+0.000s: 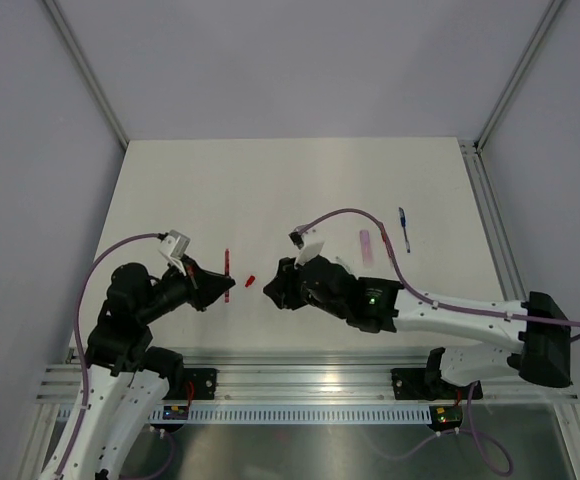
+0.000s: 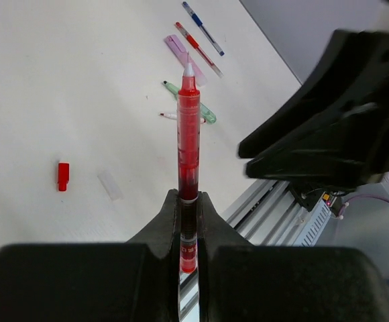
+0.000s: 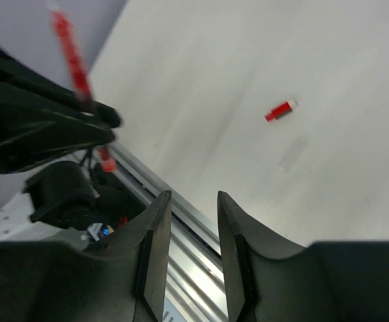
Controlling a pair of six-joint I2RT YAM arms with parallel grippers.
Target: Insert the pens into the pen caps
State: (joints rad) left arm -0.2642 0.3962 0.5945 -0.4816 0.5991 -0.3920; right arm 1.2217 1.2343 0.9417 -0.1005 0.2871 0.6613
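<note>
Red pen (image 2: 188, 134) is clamped by its rear end in the left pincer (image 2: 188, 201), jaws shut on the barrel, most of its length sticking out, high above the table. Cap lies loose on the table (image 1: 170, 180). Right pincer (image 3: 193, 198) is also high up, jaws apart, nothing in them. Risks: cap is tiny, so an off-centre pinch could squirt it away. Long unsupported barrel could miss the cap mouth or slide back. Small print on barrel near the jaws, unreadable.
</note>
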